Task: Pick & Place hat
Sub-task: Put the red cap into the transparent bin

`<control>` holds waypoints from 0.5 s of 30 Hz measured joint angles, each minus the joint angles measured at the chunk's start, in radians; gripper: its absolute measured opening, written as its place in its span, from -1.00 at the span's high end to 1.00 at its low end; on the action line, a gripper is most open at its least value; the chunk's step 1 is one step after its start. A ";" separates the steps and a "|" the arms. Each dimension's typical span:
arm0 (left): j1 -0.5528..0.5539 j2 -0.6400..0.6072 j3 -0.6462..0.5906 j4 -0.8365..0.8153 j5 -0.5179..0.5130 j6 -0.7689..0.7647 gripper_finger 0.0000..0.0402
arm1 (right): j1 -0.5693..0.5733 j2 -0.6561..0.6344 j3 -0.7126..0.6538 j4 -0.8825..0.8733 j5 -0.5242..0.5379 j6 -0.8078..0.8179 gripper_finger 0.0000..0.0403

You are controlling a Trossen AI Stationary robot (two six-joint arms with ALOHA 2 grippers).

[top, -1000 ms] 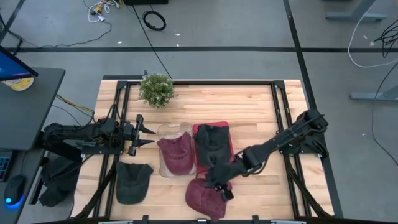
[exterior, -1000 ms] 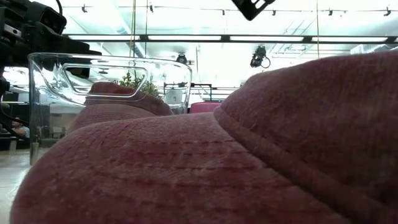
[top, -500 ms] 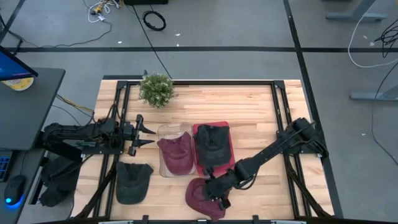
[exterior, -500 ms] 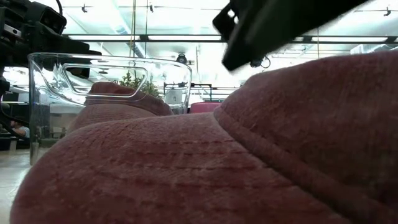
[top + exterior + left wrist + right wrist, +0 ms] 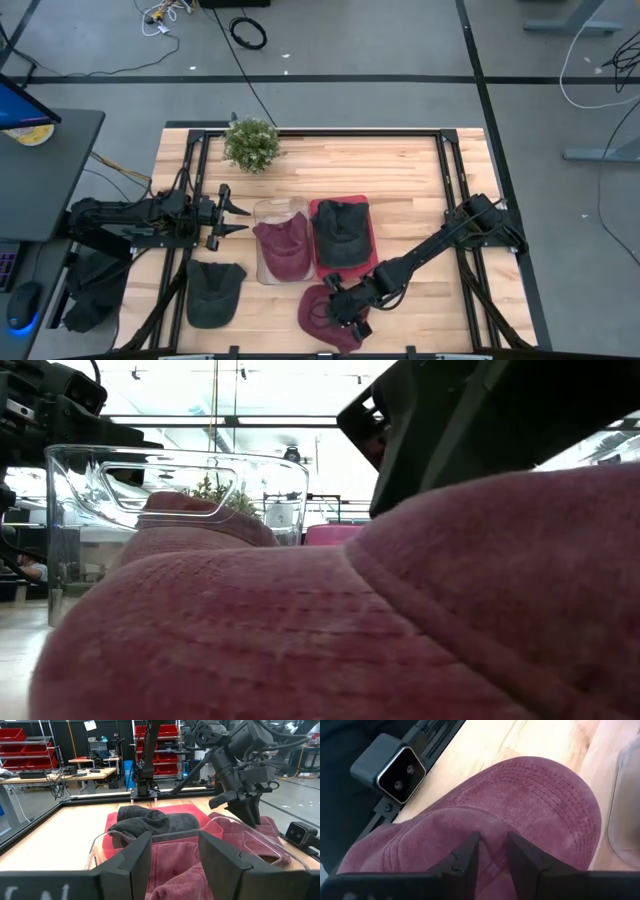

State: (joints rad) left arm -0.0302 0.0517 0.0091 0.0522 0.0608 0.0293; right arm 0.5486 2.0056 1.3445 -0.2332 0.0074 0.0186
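A maroon cap (image 5: 320, 320) lies on the table near its near edge, filling the low view (image 5: 300, 630). My right gripper (image 5: 338, 300) has come down on its crown, fingers part open at the cloth. A second maroon cap (image 5: 283, 248) lies in a clear bin (image 5: 262, 212). A dark grey cap (image 5: 342, 228) sits on a red tray (image 5: 368, 240). Another dark cap (image 5: 215, 290) rests flat on the table at the near left. My left gripper (image 5: 232, 217) hovers open just left of the clear bin, holding nothing. My right gripper is part open at the maroon cap's crown (image 5: 492, 840), close to where the crown meets the brim. Its fingers (image 5: 467, 855) come from above, slanting toward the table's near left. The cap still lies on the table.
A potted plant (image 5: 252, 143) stands at the far left of the table. The low camera (image 5: 390, 767) sits on the black frame at the near edge, right beside the cap under my right gripper. Bare wood lies at the far middle and the right of the table.
My right gripper has moved down and slightly toward the table's near edge, onto the maroon cap's crown. In the low view it now fills the upper right, and the crown under it has shifted slightly.
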 joint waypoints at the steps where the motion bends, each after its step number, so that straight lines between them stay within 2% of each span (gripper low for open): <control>1: 0.000 0.000 0.000 0.000 0.000 0.000 0.17 | 0.003 0.000 0.000 -0.003 0.000 -0.011 0.50; 9: 0.000 0.000 0.000 0.000 0.000 0.000 0.17 | 0.025 -0.013 0.000 -0.054 0.009 -0.123 0.50; 15: 0.000 0.000 0.000 -0.001 0.000 0.000 0.17 | 0.059 -0.049 0.000 -0.128 0.102 -0.196 0.50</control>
State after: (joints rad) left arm -0.0302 0.0518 0.0092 0.0517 0.0608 0.0296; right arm 0.6078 1.9564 1.3445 -0.3613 0.1090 -0.1775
